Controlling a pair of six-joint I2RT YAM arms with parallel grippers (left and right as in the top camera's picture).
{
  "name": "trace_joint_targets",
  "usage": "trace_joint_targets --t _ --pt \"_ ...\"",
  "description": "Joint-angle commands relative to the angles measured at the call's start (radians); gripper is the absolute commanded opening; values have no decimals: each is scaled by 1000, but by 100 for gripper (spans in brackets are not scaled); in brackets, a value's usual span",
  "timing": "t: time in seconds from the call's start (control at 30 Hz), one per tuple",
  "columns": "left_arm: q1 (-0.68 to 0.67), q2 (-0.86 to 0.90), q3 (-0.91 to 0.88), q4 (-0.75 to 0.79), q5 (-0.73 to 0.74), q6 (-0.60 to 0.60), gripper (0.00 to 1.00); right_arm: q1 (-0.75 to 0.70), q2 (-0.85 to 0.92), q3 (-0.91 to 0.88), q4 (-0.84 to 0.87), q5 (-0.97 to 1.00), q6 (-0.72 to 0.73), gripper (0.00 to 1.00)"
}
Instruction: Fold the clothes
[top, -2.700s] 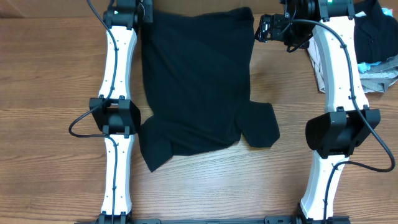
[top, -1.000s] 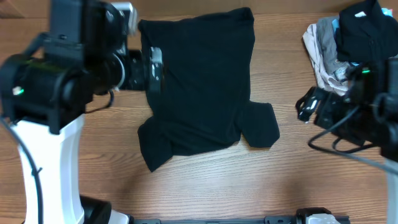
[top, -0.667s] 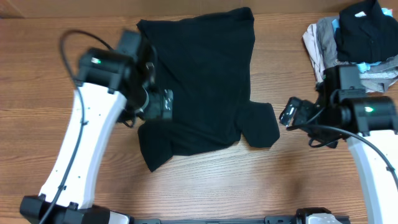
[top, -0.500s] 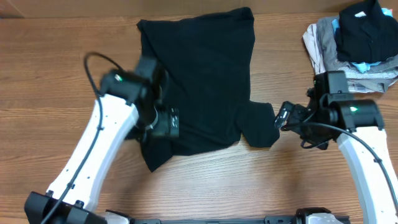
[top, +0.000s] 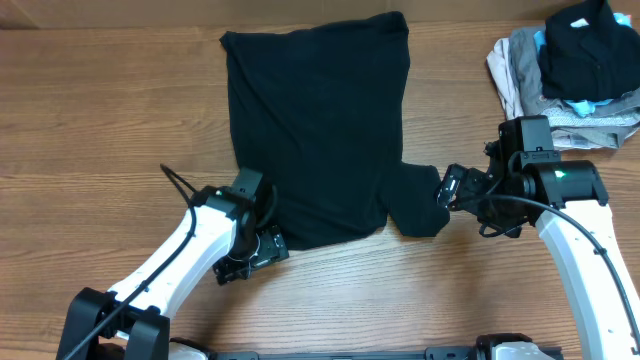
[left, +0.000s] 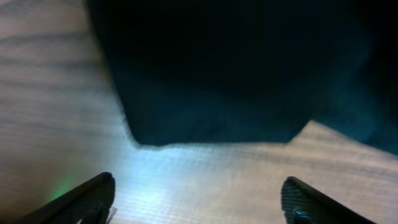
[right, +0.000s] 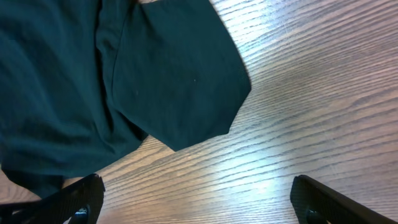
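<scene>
On one table (top: 100, 120) lies one black T-shirt (top: 320, 120), left gripper (left: 198, 183) and right gripper (right: 196, 182) agape.

Covered corner, soft focus, cropped edges

From overhead, the left tool (top: 262, 250) hides the lower left corner of the plain black soft-fabric T-shirt (top: 315, 120). The left wrist view is blurred, so the shirt is a dark smear with no seams readable. The bottom edge of each wrist view crops the fingers of the left tool and the right tool (right: 199, 202). The stack of grey, beige and light-blue folded garments (top: 570, 80) runs off the overhead's right edge.
</scene>
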Motion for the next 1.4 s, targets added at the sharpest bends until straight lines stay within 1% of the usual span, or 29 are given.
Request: trace_joint_targets --t 0.0,0.03,0.07,0.13,0.17,0.43,0.57,0.63,0.67,0.73,0.77,0.8,0.87,1.0,1.1,1.23,1.37 --pt "24 -23 -59 78 6 -75 81 -3 -2 0 7 -6 -26 100" --pt "34 -22 -74 102 3 -76 74 -3 -2 0 8 -6 -26 100" --pt "45 -22 -89 120 -4 -76 69 -3 -2 0 8 -6 -26 100" --pt "66 -22 -112 134 -23 -75 63 -3 -3 0 8 -6 -26 100" --pt "76 -21 -122 134 -37 -67 61 -3 -3 0 9 -6 -26 100" --pt "121 -21 -146 140 -159 -48 61 -3 -3 0 22 -6 -25 100" --pt "122 -20 -146 166 -226 -45 51 -3 -2 0 29 -6 -25 100" --pt "122 -18 -146 194 -245 -45 48 -3 -2 0 31 -6 -25 100" --pt "122 -17 -146 209 -246 -45 45 -3 -3 0 31 -6 -25 100" --pt "122 -16 -146 232 -246 -45 37 -3 -3 0 31 -6 -25 100" --pt "122 -16 -146 238 -246 -45 32 -3 -3 0 31 -6 -25 100" --pt "122 -15 -146 242 -246 -45 24 -3 -3 0 31 -6 -25 100" --pt "122 -13 -146 243 -247 -36 4 -3 -3 0 34 -4 -25 100" --pt "165 -14 -131 221 -246 -10 5 -3 16 0 52 29 3 100" --pt "230 -22 -81 140 -251 41 4 -3 55 0 56 25 3 100" --pt "327 -42 0 43 -292 105 4 -3 127 0 56 11 2 100" --pt "423 -55 56 29 -299 120 4 -3 190 0 62 -3 2 100"
